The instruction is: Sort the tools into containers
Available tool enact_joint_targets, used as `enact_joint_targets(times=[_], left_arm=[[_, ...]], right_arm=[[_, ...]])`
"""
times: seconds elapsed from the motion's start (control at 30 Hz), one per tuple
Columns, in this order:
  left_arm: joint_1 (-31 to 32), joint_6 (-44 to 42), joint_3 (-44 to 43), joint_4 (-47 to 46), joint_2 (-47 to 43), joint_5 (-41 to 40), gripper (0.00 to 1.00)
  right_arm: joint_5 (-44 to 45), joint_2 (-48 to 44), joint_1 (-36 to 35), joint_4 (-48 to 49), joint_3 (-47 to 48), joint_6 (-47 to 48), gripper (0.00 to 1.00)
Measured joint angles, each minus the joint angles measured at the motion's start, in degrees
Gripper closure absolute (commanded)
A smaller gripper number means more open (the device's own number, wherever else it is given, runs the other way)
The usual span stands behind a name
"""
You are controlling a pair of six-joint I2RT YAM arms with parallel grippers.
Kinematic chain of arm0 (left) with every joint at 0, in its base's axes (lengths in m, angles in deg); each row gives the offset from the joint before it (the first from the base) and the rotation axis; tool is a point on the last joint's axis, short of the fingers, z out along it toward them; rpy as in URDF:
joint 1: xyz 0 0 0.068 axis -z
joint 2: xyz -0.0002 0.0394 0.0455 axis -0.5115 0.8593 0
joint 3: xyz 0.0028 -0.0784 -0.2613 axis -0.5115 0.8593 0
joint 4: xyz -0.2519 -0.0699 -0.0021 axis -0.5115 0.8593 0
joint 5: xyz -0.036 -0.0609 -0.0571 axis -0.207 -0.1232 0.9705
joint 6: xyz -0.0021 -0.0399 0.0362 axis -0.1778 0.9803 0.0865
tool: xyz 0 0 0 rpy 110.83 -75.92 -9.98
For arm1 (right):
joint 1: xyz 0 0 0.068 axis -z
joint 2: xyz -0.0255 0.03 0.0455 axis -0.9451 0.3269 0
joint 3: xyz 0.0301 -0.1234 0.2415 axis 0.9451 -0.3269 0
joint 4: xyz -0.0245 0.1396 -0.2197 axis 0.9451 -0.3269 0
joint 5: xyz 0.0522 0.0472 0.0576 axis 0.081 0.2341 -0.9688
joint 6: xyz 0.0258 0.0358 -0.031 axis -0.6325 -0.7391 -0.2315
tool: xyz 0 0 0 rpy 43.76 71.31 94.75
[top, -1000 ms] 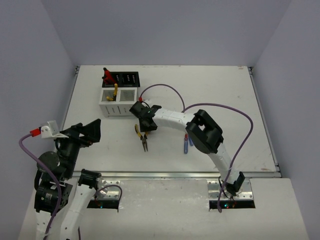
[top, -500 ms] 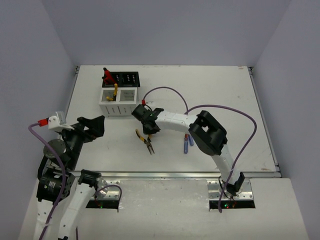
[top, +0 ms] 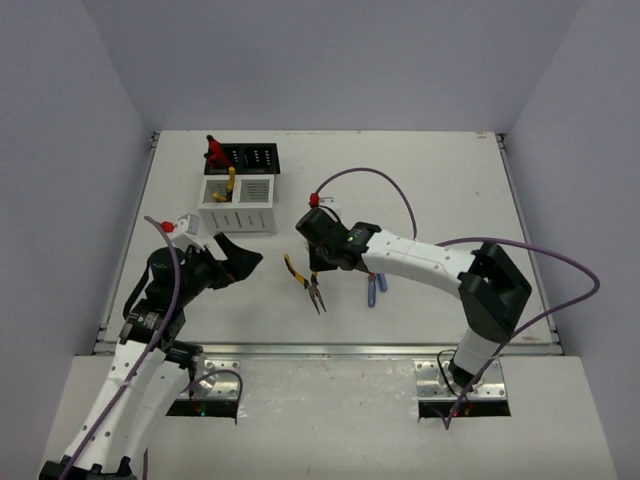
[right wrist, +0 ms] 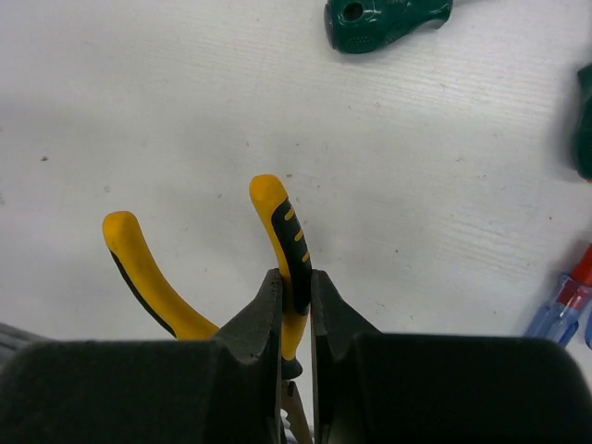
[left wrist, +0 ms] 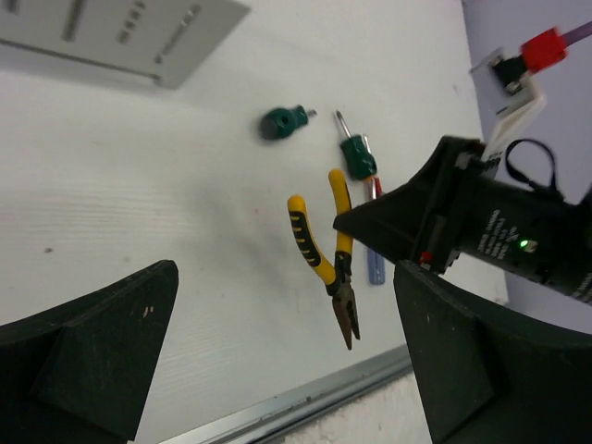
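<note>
Right gripper (right wrist: 296,287): is clamping one yellow handle of the pliers (top: 305,283).
Left gripper (left wrist: 287,361): is standing wide, gripping nothing.
Pliers: are being held near a green screwdriver (right wrist: 384,18), well apart from the white bin (top: 240,215).

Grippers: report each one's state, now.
Left gripper: open, holding nothing.
Right gripper: closed on one handle of the yellow pliers.

Yellow-handled pliers (right wrist: 277,217), handles splayed, one handle between closed fingers (right wrist: 262,319).
</note>
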Motion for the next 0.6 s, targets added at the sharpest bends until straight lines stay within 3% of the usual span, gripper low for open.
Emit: enact_joint_targets(times=[0.3,0.5,0.6], left_arm=[[3.0,10.0,14.2,-25.4,3.9,14.6,0.04],[9.4,12.1,14.5,-36.1,9.2,14.0,0.27],[11.8,13.0,14.5,-39.4,11.9,13.4,0.53]], right_arm=[[-2.5,-13.0,-0.7,4.6,-6.5,1.2,1.0],[-2.8,-14.8,-4.3,6.5,-6.5,2.9,1.0],[-3.0,-14.8,-5.2,6.7,-6.5,3.0,1.0]])
